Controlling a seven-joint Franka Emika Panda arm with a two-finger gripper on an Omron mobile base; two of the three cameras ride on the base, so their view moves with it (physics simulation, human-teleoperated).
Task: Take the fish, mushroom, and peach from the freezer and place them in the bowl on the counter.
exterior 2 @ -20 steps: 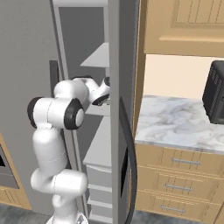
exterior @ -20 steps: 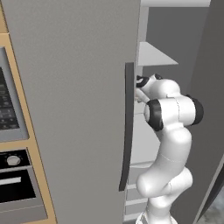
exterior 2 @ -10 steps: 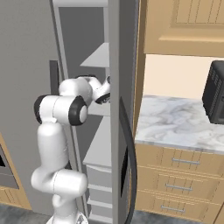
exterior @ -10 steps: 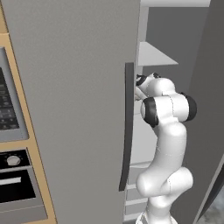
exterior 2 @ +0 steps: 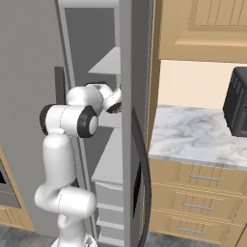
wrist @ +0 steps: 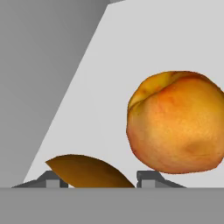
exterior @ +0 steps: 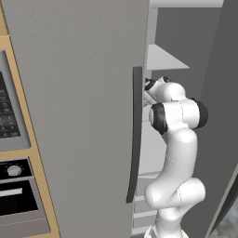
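Note:
In the hand view a round orange peach [wrist: 177, 122] lies on the white shelf of the freezer [exterior: 74, 116], up and to the right of my fingers. My gripper [wrist: 98, 180] sits low on that shelf, its jaws drawn in on either side of a tan-orange lump, the mushroom [wrist: 89, 173], and touching it. From the base, my hand [exterior 2: 115, 99] reaches into the freezer at mid height, half hidden by the door's edge. The counter [exterior 2: 193, 135] lies to the right. The fish and the bowl are out of view.
The freezer's closed left door carries a long dark handle [exterior: 135, 135] right beside my arm. The open right door [exterior 2: 129, 144] stands between arm and counter. A dark appliance [exterior 2: 236, 101] sits on the counter. An oven [exterior: 14, 186] is at far left.
The jaws have come together from wide apart onto the mushroom. The arm has pushed slightly deeper into the freezer.

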